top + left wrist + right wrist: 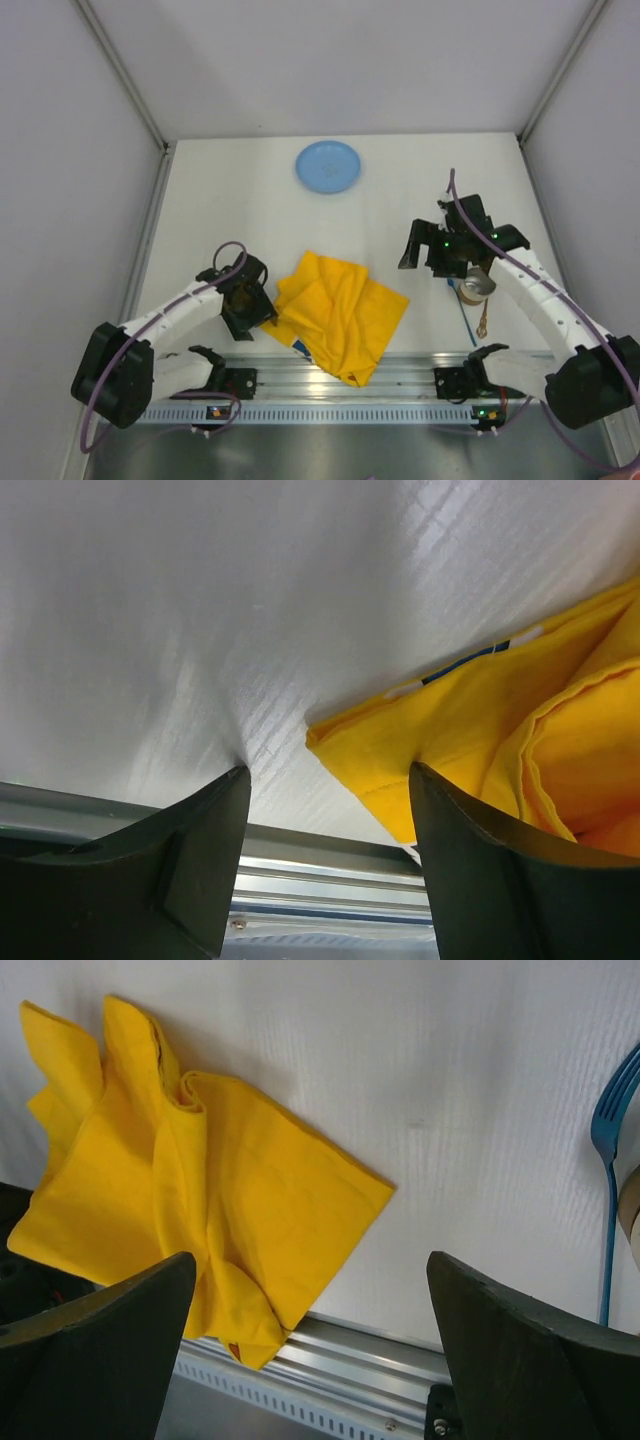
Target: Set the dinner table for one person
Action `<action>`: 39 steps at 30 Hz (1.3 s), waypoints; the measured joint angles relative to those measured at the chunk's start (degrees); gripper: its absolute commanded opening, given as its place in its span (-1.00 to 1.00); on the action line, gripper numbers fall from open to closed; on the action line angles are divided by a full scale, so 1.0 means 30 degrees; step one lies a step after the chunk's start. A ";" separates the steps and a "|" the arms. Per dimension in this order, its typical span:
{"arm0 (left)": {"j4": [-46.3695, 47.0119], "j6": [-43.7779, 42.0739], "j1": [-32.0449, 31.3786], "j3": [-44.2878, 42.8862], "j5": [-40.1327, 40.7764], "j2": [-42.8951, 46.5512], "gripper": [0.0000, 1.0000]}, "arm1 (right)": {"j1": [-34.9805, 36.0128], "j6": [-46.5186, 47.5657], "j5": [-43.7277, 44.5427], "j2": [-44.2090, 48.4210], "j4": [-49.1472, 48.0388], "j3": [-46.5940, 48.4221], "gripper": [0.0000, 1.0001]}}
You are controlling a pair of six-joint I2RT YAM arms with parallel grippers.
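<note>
The white dinner table (250, 210) bears a blue plate (328, 166) at the far middle and a crumpled yellow cloth (340, 315) at the near edge. My left gripper (245, 303) is low at the cloth's left edge. In the left wrist view it (328, 772) is open, with a corner of the cloth (480, 740) between its jaws, by the right finger. My right gripper (425, 255) is open and empty, raised to the right of the cloth (200, 1190); in its wrist view it (310, 1260) looks down at the cloth's right corner.
A small tan cup (474, 288), a blue fork (466, 322) and a brass-coloured utensil (482, 322) lie under the right arm. The fork also shows in the right wrist view (608, 1160). Grey walls enclose the table. A metal rail (400, 375) runs along the near edge.
</note>
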State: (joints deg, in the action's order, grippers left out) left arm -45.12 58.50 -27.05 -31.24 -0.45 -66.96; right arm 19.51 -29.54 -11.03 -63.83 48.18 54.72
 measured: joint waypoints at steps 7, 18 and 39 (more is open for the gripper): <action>0.0940 0.0568 -0.1064 -0.0036 -0.0860 -0.0663 0.02 | 0.0087 0.0510 -0.0007 -0.3337 -0.1239 -0.0495 0.99; 0.3096 0.0678 -0.1268 -0.1231 -0.0998 -0.2783 -0.95 | 0.1093 0.0969 0.0510 -0.8582 -0.3293 -0.1304 0.83; 0.2827 0.0044 -0.1224 -0.2055 -0.0219 -0.3381 -1.00 | 0.5676 -0.1224 -0.1851 -0.8714 -0.5333 -0.2943 -1.00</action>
State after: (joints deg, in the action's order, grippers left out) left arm -36.64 58.63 -30.72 -37.41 -1.10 -77.10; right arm 36.53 -33.21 -16.58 -89.97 32.18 45.89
